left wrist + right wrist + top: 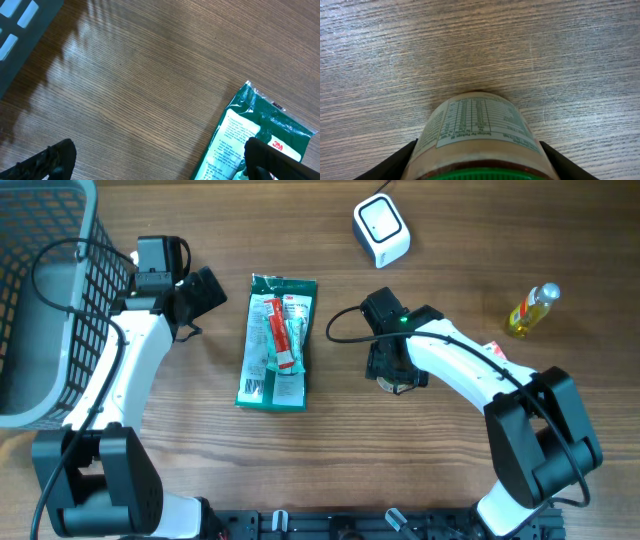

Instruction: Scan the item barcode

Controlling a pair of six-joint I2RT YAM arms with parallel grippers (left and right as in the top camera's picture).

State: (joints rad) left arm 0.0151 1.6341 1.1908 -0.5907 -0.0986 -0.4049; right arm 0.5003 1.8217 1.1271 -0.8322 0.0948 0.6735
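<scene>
A jar (479,131) with a green lid and a printed nutrition label stands on the wooden table. My right gripper (479,167) comes down over it, one black finger pressed against each side. From overhead the jar (397,384) barely shows under the right gripper (390,368), right of centre. The white barcode scanner (381,228) sits at the far edge. My left gripper (205,290) hovers open just left of a green packet (277,342). In the left wrist view the left gripper (160,161) has bare table between its fingers, the right fingertip over the packet (260,132).
A grey mesh basket (40,300) fills the far left, its edge showing in the left wrist view as the basket (22,30). A small yellow bottle (531,310) lies at the right.
</scene>
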